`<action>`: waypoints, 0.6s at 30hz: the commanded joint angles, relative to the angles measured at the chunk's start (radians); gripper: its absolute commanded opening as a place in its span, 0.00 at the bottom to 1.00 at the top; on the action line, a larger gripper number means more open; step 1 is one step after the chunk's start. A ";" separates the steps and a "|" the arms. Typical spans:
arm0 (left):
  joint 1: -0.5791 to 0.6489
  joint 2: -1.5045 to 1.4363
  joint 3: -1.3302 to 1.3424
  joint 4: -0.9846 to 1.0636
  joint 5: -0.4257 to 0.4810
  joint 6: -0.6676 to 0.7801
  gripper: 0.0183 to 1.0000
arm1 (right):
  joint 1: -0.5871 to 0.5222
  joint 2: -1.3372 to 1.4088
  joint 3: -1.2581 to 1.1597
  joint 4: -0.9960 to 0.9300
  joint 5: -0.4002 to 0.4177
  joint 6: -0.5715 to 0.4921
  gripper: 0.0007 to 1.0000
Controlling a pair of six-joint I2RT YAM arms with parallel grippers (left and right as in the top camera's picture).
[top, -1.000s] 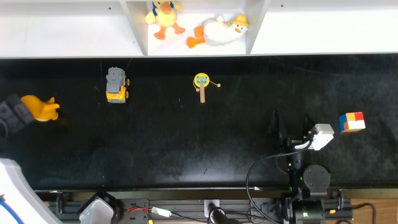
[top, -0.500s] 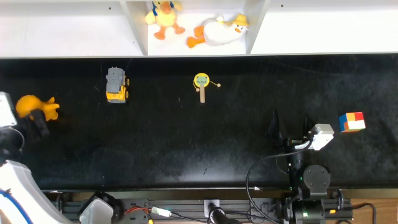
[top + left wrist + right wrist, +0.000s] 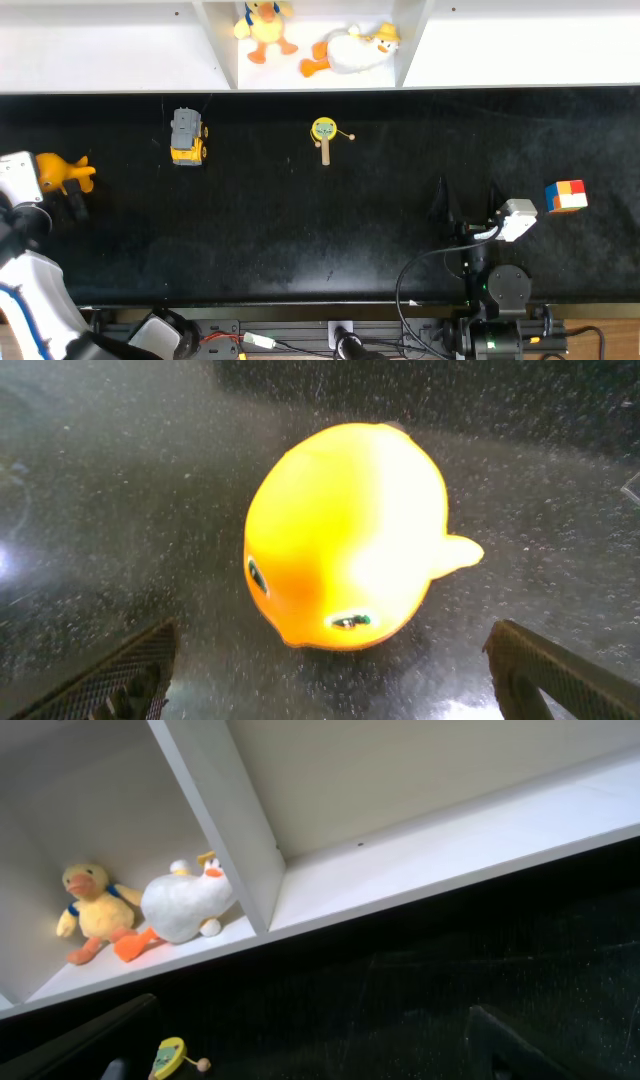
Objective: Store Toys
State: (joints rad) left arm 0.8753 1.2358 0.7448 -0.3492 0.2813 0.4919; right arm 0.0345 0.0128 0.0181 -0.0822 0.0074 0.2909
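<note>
**Black tabletop, white shelf behind: left arm lined up on the orange toy**

Top view: the black tabletop (image 3: pixel 300 230) runs under a white shelf (image 3: pixel 120 50), and two plush ducks (image 3: pixel 330 45) are already in its middle compartment. The orange toy (image 3: pixel 66 172) sits at the table's far left, well apart from the yellow truck (image 3: pixel 187 136), the rattle (image 3: pixel 324 133) and the colour cube (image 3: pixel 565 195). Your left arm's wrist sits just beside the toy. The right gripper (image 3: pixel 466 200) sits near its base.

Left wrist view: the left gripper (image 3: pixel 330 660) is spread wide and holds nothing, one finger on each side of the toy with room to spare. The wrist points steeply down at the table. The toy looks round and slick, so drop lower, centre on its widest part and close slowly. A high pinch would likely squirt it out.

Right wrist view: the right gripper (image 3: pixel 310 1055) is tilted up toward the shelf, fingers apart, nothing between them.
</note>
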 commanded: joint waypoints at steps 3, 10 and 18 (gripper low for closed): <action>0.006 0.122 -0.007 0.101 0.076 0.037 1.00 | 0.006 -0.009 -0.013 0.005 0.005 -0.003 1.00; 0.006 0.186 -0.007 0.195 0.205 0.035 0.96 | 0.006 -0.009 -0.013 0.005 0.005 -0.003 0.99; 0.006 0.186 -0.007 0.229 0.250 0.035 0.86 | 0.006 -0.009 -0.013 0.005 0.005 -0.003 1.00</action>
State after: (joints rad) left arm 0.8772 1.4216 0.7437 -0.1268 0.4889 0.5091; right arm 0.0345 0.0128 0.0181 -0.0822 0.0074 0.2909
